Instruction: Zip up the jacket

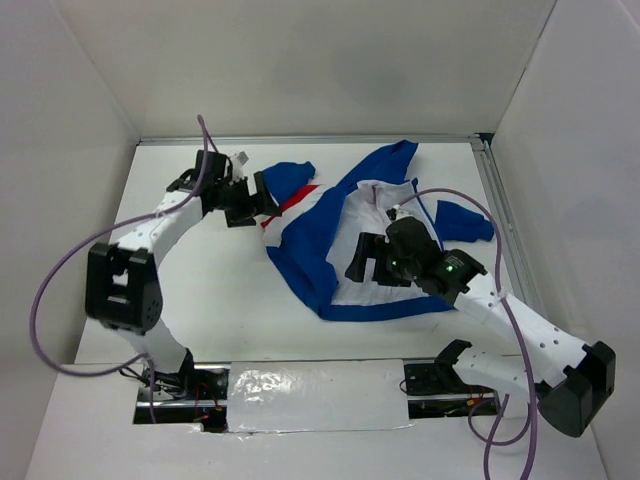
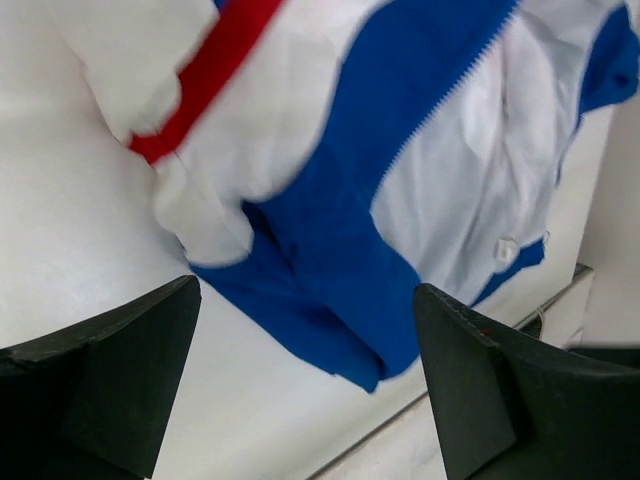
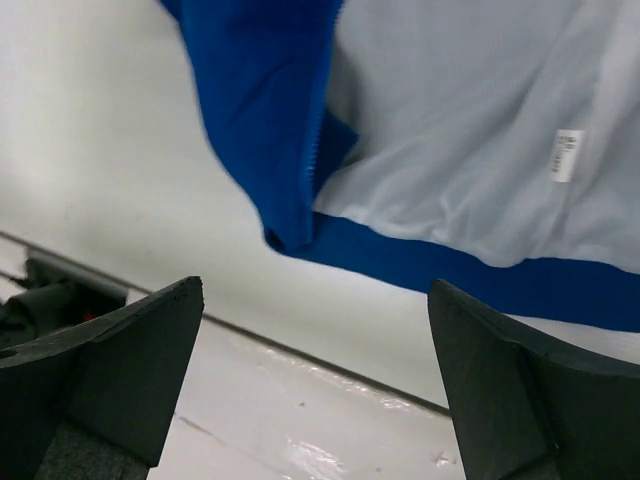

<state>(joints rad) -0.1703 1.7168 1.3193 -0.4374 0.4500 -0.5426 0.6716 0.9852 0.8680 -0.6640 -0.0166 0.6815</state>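
The jacket lies unzipped and spread open on the white table, blue outside with white lining showing and a red stripe at its left side. My left gripper is open and empty, hovering at the jacket's left edge; in the left wrist view its fingers frame the blue front flap with white zipper teeth. My right gripper is open and empty above the lining; in the right wrist view it is above the blue hem corner and a white label.
White walls enclose the table on three sides. A metal rail runs along the right edge. A shiny taped strip lies at the near edge between the arm bases. Purple cables loop beside both arms.
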